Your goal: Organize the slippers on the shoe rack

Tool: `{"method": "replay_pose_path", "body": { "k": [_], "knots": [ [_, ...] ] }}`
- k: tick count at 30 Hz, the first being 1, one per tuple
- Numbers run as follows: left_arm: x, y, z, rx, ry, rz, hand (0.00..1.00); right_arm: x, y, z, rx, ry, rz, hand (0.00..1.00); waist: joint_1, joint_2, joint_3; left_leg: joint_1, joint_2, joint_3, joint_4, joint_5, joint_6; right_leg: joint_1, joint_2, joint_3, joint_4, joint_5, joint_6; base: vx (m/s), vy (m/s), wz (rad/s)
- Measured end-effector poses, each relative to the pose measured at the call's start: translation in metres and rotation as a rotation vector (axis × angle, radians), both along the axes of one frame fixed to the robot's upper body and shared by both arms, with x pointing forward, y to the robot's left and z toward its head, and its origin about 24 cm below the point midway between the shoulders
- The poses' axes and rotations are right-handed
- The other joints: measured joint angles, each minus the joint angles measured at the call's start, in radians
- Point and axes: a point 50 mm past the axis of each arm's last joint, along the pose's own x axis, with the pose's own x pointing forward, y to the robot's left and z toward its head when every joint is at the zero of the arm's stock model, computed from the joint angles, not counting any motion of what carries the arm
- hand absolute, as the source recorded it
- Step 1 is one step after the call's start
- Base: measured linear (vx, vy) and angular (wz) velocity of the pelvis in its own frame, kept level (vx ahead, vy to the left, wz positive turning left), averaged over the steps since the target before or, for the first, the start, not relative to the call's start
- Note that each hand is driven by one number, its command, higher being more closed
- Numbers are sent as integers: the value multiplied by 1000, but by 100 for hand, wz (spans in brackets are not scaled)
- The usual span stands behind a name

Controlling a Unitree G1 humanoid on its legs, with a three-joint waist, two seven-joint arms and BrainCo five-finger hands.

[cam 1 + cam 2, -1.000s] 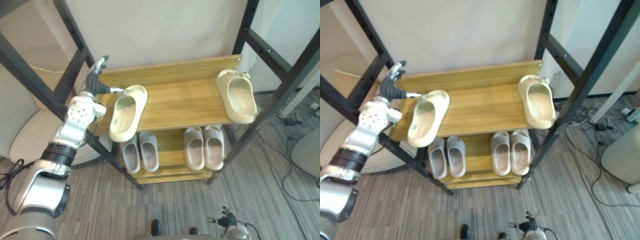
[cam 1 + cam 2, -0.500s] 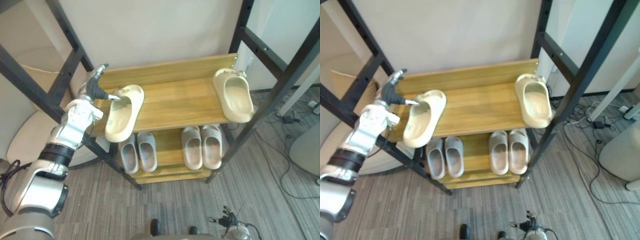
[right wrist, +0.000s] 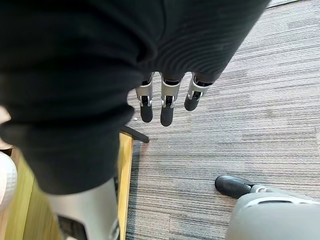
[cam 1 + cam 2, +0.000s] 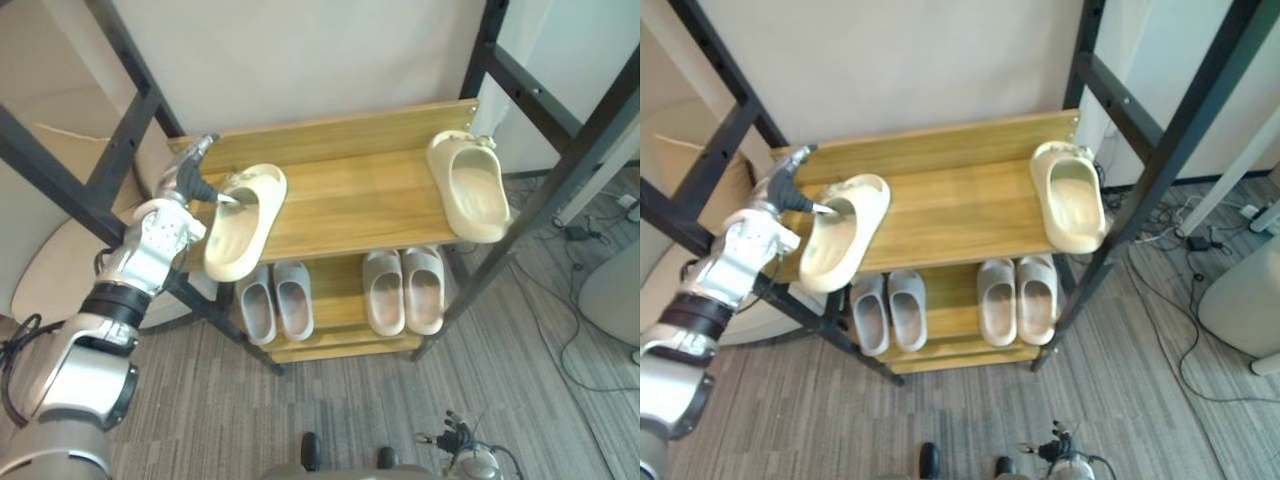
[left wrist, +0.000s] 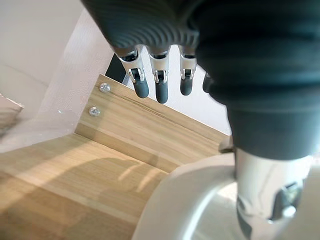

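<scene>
Slippers stand on a wooden shoe rack (image 4: 350, 205) set in a black metal frame (image 4: 128, 62) on a grey carpet floor (image 4: 350, 410). In the left eye view, the upper shelf (image 4: 340, 150) carries two cream slippers well apart. The left cream slipper (image 4: 243, 222) lies at the shelf's left end, angled, with its near end overhanging the front edge. The right cream slipper (image 4: 472, 190) lies at the right end, also reaching past the front edge. The lower shelf (image 4: 340, 290) holds a left grey pair (image 4: 275, 303) and a right grey pair (image 4: 403, 292), each pair side by side. The left hand (image 4: 185, 185) sits at the shelf's left end, just beside the left cream slipper. The right eye view gives the same layout, with the thumb tip (image 4: 824, 209) reaching into that slipper's opening. In the left wrist view, the fingers (image 5: 161, 85) are straight and clear of the slipper, pointing toward the back board (image 5: 150, 135) and its two screws (image 5: 104, 88); only the thumb meets the slipper, so the hand is spread wide and grips nothing. In the right wrist view, the right hand (image 3: 167, 107) hangs over the carpet with loose, straight fingers, holding nothing, beside the edge of a wooden board (image 3: 125, 165).
</scene>
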Motion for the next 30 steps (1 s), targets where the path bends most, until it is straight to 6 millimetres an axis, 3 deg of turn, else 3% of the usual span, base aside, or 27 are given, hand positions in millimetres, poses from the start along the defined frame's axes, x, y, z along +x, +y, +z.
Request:
{"method": "replay_pose_path", "body": {
  "k": [22, 30],
  "knots": [
    [9, 2, -6, -80, 22, 81, 100, 2, 0, 0, -2, -13, -37, 0, -11, -6, 26, -4, -2, 6, 0, 3, 3, -7, -2, 5, 2, 6, 2, -2, 1, -1],
    [16, -14, 6, -147, -26, 50, 100, 9, 1, 2, -1, -26, -35, 0, -14, -9, 57, 2, -7, -12, 0, 8, 5, 6, -6, -11, -1, 7, 2, 0, 0, 6]
  ]
}}
